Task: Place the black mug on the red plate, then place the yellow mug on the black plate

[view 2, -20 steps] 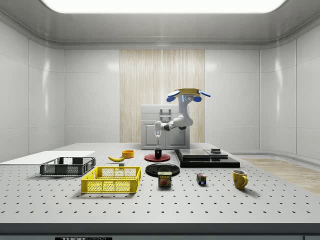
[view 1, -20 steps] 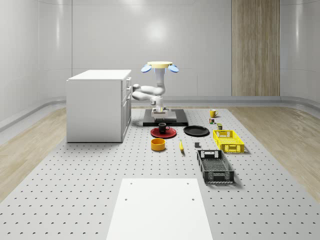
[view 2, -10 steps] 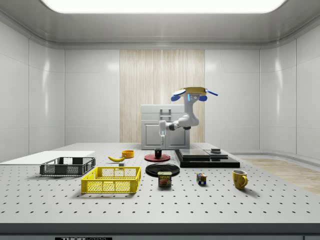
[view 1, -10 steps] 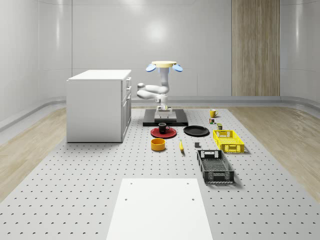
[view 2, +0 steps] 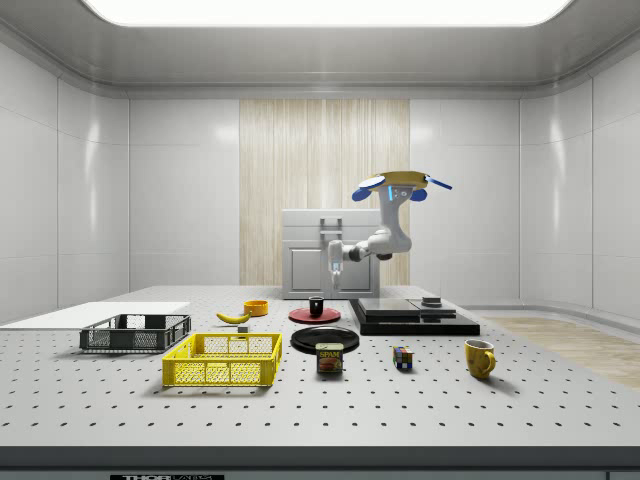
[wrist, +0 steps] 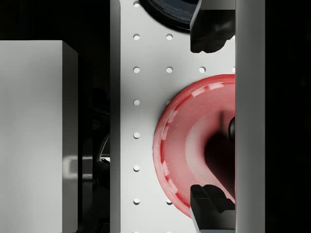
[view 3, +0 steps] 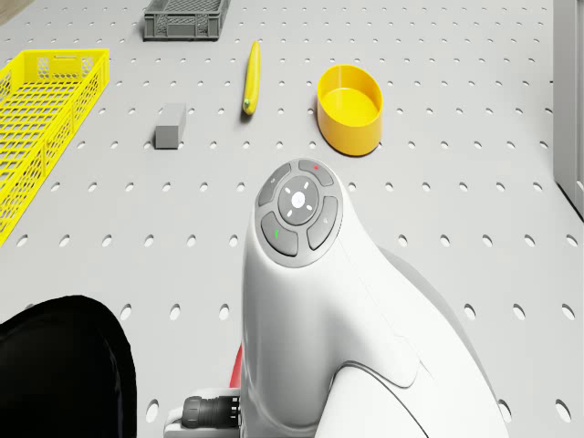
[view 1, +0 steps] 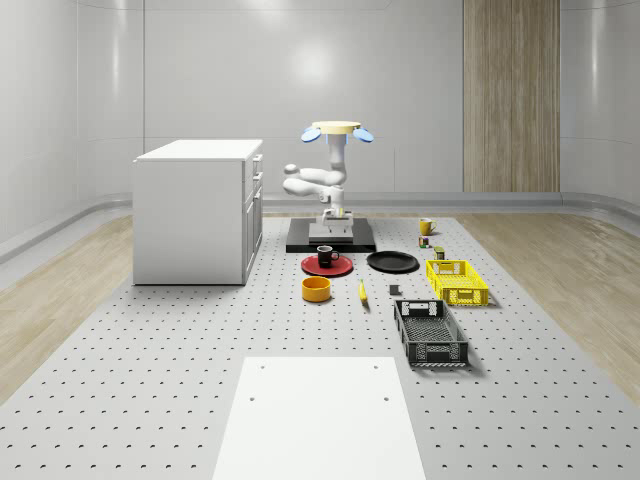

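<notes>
Hanging spread and empty, the claw (wrist: 209,116) points down over the edge of the red plate, its two black fingertips (wrist: 210,30) well apart with nothing between them. In the wrist view the red plate (wrist: 194,141) lies below and between those tips, with a strip of pegboard table (wrist: 146,87) beside it. In the side view the claw (view 2: 334,281) hangs above and a little to the right of the black mug (view 2: 316,306).

That mug (view 1: 323,254) is small, dark and glossy, standing upright on the red plate (view 1: 327,266) with its handle toward the whole-scene view's right. The black plate (view 1: 392,262) sits bare just beside the red one. The yellow mug (view 2: 479,358) stands upright on the table, well apart from both plates, its handle toward the side view's right; it is plain yellow with a white inside.

The white arm (view 1: 312,182) bends from the claw up to the drone (view 1: 338,130), which hovers over the slab, beside the white cabinet (view 1: 197,210). A yellow bowl (view 3: 349,108), a banana (view 3: 250,77), a yellow crate (view 1: 456,281) and a grey crate (view 1: 430,333) lie farther out on the table.
</notes>
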Available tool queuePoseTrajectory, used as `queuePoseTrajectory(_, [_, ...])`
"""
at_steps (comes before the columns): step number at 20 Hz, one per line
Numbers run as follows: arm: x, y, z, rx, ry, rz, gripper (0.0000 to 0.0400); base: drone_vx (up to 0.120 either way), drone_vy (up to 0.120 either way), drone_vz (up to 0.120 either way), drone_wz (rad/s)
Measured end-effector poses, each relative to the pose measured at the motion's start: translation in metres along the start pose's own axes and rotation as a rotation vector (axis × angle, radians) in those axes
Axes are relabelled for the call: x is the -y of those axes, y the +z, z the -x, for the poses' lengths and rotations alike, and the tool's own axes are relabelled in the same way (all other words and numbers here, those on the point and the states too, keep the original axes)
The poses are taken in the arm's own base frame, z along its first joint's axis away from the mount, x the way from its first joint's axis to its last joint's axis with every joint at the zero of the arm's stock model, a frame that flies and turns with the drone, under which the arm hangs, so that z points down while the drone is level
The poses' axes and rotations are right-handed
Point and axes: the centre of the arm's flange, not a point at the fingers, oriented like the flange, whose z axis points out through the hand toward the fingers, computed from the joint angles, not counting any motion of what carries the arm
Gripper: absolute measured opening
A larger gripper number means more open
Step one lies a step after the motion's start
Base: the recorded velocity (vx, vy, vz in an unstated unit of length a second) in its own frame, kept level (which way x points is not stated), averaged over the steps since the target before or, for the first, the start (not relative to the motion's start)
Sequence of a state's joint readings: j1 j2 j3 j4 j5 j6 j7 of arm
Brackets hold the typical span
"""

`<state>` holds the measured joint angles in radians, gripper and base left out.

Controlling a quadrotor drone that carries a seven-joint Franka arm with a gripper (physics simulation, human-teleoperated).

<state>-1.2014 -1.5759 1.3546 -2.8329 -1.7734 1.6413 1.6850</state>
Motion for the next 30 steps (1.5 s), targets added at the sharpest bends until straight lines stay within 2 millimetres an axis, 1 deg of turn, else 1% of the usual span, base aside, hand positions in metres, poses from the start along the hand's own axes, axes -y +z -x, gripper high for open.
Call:
queuePoseTrajectory(8, [0.0, 0.0, 0.0, 0.0, 0.0, 0.0, 0.04, -0.12, 0.12, 0.0, 0.0])
queuePoseTrajectory(14, [0.0, -0.0001, 0.0, 0.0, 0.0, 0.0, 0.04, -0.007, 0.12, 0.0, 0.0])
queuePoseTrajectory(20, [0.0, -0.0001, 0.0, 0.0, 0.0, 0.0, 0.04, -0.12, 0.12, 0.0, 0.0])
queuePoseTrajectory(27, [0.0, -0.0001, 0.0, 0.0, 0.0, 0.0, 0.04, -0.011, 0.12, 0.0, 0.0])
queuePoseTrajectory(30, [0.0, -0.0001, 0.0, 0.0, 0.0, 0.0, 0.04, -0.12, 0.12, 0.0, 0.0])
